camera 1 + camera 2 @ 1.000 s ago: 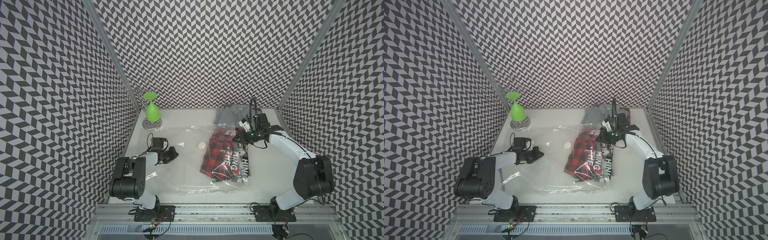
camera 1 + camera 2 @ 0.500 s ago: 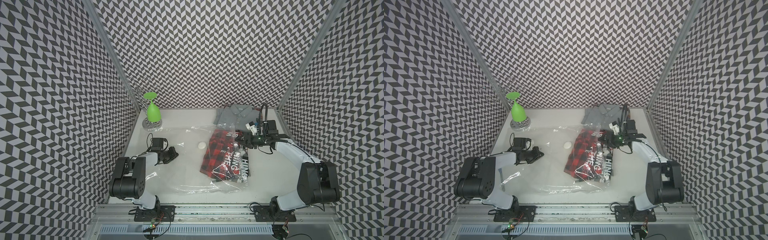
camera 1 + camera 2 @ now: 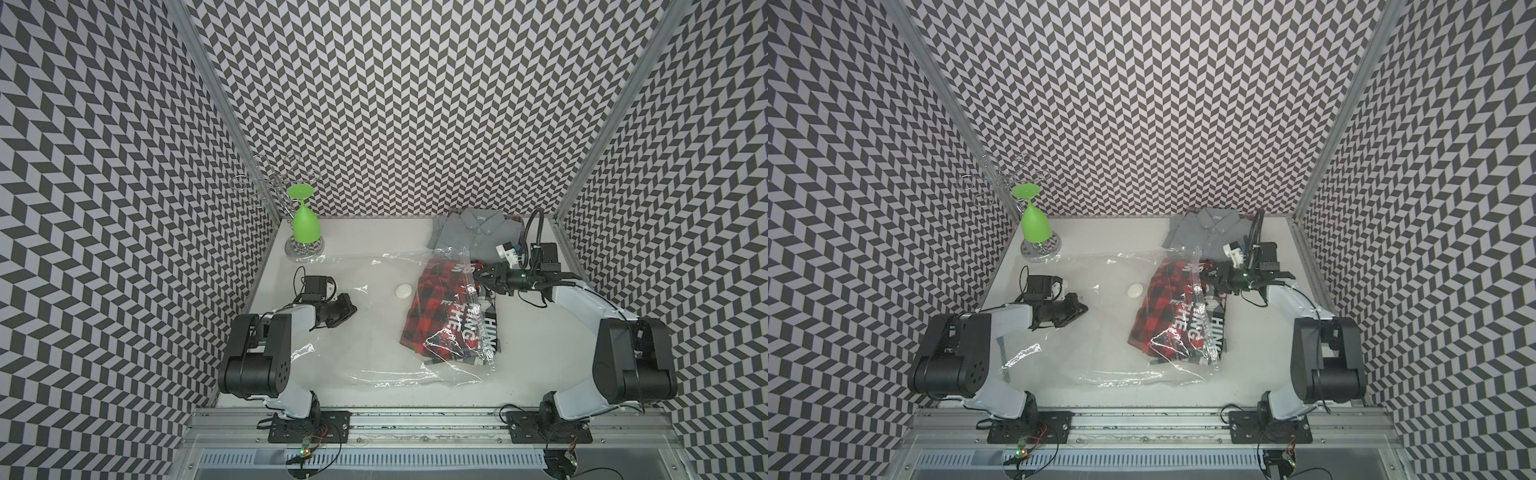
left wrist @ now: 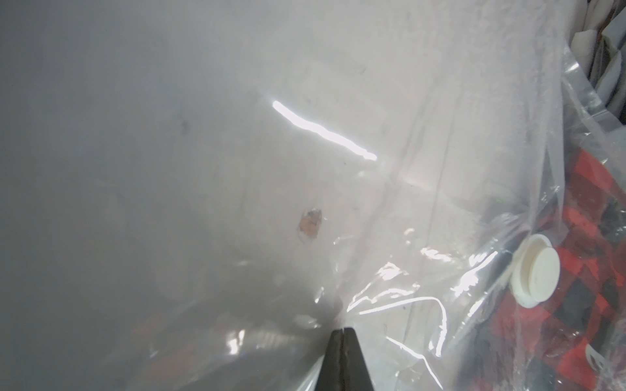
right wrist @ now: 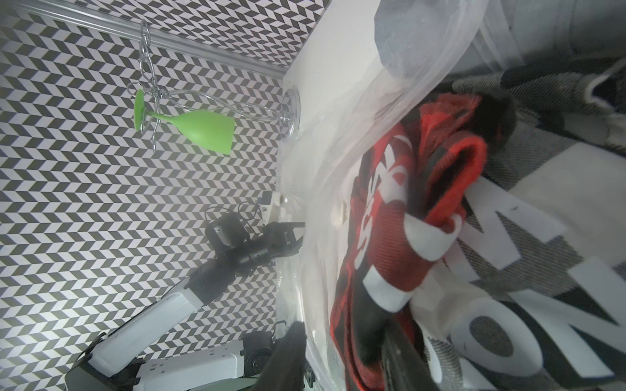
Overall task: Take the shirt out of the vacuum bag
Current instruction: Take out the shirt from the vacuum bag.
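White tabletop (image 3: 374,237), left claw (image 3: 354,309) pinching vacuum bag (image 3: 374,332), right claw (image 3: 485,279) spread at red plaid shirt (image 3: 432,307)

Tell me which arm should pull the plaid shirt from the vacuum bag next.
Right. The right gripper is at the open end of the vacuum bag, jaws apart over the red plaid shirt. The left gripper is shut on the plastic at the far side, likely anchoring it.

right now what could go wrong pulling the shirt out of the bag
The right hand is open, seemingly astride bag film and red shirt; closing could pinch plastic too, dragging the bag along. The left hand pins only a small fold of bag, which could slip free under the pull.
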Controlling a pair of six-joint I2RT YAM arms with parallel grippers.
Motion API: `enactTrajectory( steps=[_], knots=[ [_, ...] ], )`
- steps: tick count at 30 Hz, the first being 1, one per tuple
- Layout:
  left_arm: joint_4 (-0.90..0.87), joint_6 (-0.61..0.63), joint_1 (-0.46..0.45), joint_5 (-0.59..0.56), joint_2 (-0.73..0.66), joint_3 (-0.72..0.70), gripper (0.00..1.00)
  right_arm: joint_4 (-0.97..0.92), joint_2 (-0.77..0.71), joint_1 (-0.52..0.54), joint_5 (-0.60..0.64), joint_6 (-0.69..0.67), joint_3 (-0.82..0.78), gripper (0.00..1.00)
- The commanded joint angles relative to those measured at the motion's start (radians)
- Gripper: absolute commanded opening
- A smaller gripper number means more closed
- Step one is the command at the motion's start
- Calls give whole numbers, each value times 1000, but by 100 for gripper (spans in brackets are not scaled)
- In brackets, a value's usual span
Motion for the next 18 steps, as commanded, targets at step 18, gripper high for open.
enactTrajectory(
  steps=[18],
  knots=[
    [-138, 22, 3, -86, 64, -59, 0, -58, 31, 78, 69, -56, 114, 5]
  ],
)
